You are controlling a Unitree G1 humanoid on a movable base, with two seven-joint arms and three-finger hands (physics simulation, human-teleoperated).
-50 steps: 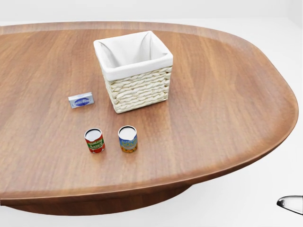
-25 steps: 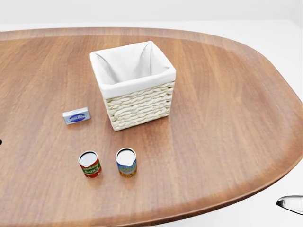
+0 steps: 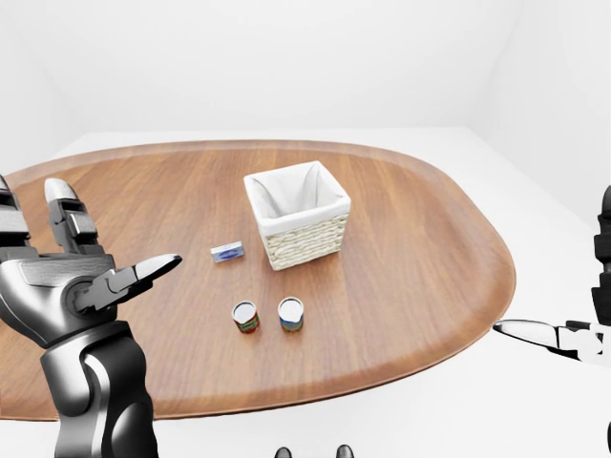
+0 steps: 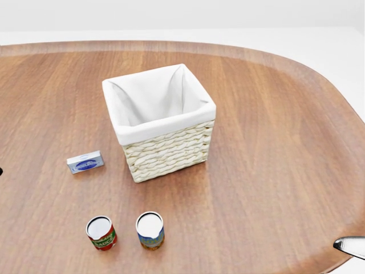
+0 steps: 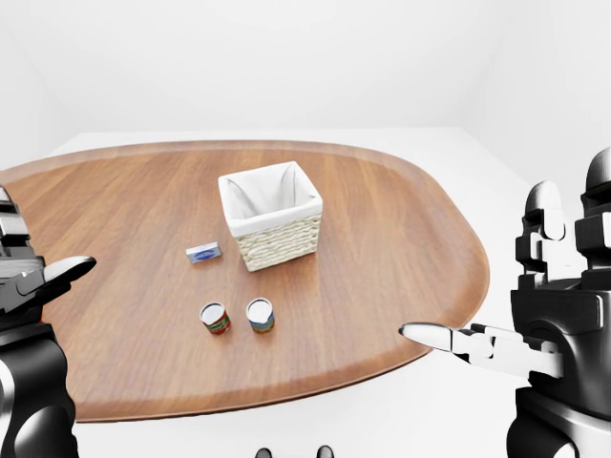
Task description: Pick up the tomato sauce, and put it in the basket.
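Our left hand [image 3: 81, 277] is open and nearer the upright tomato sauce can [image 3: 245, 317], which sits off to its right, just below the basket [image 3: 297, 214]. Right hand [image 5: 535, 334] is open too, further away.

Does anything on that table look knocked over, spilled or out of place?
Nothing stands out. The basket sits upright and empty on the wooden table. The tomato sauce and the blue-labelled can stand upright side by side, apart. A small flat box lies beside the basket. Both hands hang open, touching nothing.
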